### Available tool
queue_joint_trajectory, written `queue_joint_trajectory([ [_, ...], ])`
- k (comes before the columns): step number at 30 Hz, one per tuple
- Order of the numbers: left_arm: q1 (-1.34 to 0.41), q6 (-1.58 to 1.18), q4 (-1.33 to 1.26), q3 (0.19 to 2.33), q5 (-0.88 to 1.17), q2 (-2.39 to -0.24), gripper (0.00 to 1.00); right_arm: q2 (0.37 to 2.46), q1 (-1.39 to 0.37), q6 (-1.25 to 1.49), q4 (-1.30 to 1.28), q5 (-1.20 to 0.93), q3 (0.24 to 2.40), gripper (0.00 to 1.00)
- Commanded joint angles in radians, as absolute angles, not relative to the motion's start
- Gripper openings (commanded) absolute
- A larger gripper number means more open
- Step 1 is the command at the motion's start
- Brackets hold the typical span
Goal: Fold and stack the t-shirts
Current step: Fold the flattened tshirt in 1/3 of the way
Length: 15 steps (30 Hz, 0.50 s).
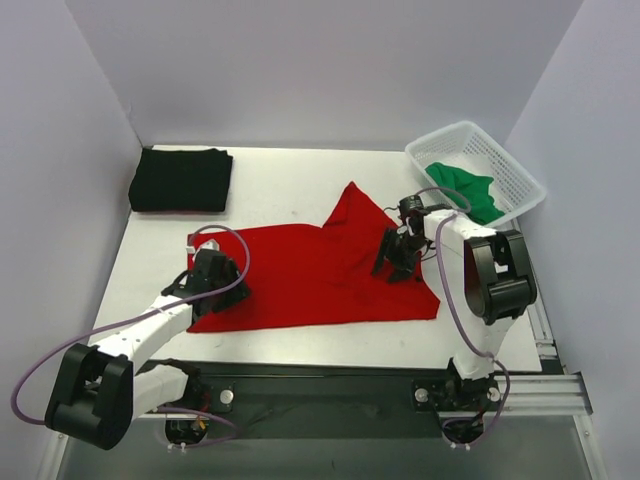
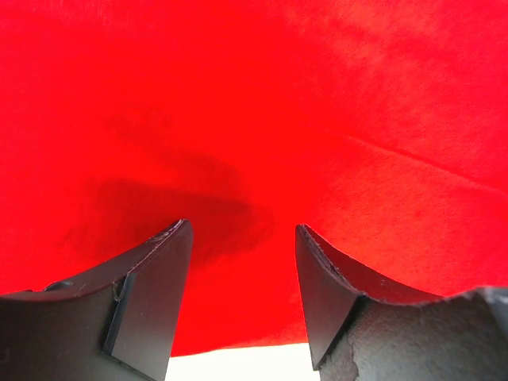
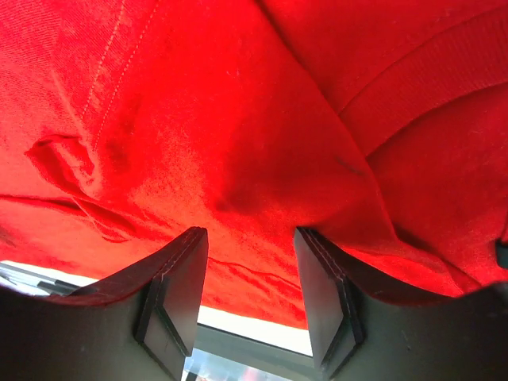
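From above we see the red t-shirt (image 1: 320,275) spread across mid-worktop, the black t-shirt (image 1: 182,180) folded at the far left corner, and the green t-shirt (image 1: 465,188) in the basket (image 1: 520,170) at the far right corner. Left wrist — the left gripper (image 2: 242,230) gapes over red cloth. Right wrist — the right gripper (image 3: 250,234) gapes too, over rumpled red.

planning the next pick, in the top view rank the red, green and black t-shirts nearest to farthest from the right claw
1. Bright red cloth t-shirt, under the right claw.
2. Green cloth t-shirt, in the white mesh basket, far right.
3. Folded black cloth t-shirt, far-left corner.
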State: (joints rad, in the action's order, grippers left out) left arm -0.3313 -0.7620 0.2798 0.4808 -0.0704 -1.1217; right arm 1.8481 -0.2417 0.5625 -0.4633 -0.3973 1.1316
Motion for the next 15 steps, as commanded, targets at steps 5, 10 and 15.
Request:
queue_joint_trajectory([
  [5,-0.318,-0.773,0.294,0.434,-0.045,-1.100,0.65,1.806,-0.216,0.574,-0.520,-0.344,0.988,0.49],
  [10,-0.319,-0.795,0.336,0.396,-0.022,-1.036,0.65,1.749,-0.201,0.592,-0.548,-0.327,0.872,0.49],
  [15,-0.322,-0.830,0.389,0.380,-0.009,-0.990,0.65,1.680,-0.192,0.592,-0.578,-0.296,0.789,0.49],
])
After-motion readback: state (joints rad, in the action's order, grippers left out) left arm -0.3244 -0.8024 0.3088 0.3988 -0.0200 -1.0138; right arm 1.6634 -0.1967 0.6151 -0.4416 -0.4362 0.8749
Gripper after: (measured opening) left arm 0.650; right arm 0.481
